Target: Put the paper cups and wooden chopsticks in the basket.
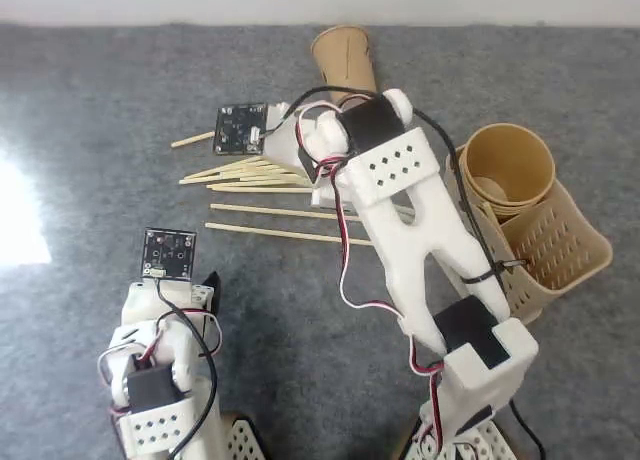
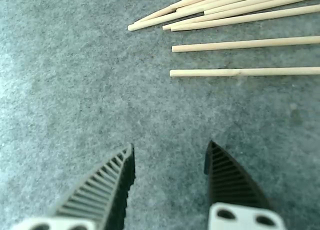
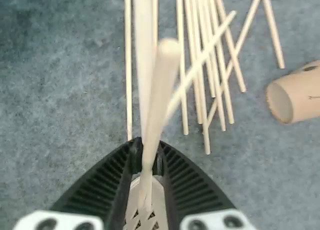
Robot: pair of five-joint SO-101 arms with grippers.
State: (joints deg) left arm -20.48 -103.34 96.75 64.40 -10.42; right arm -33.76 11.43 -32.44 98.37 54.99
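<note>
The grey tabletop (image 1: 90, 100) has loose chopsticks (image 1: 250, 175) and one paper cup (image 1: 345, 60) lying on it. The right gripper (image 3: 145, 157) pinches sticks (image 3: 162, 75) by their ends, so they could tip and slip out. The left gripper (image 2: 170, 165) hangs partly open. The arm (image 1: 420, 220) hides part of the basket (image 1: 570, 245).

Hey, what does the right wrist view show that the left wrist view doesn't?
Right wrist, not left: the right gripper shut on held chopsticks, and a paper cup lying on its side. Left wrist, not right: the left gripper, open, with nothing between its fingers. Shared: loose chopsticks spread on the grey mat.
</note>
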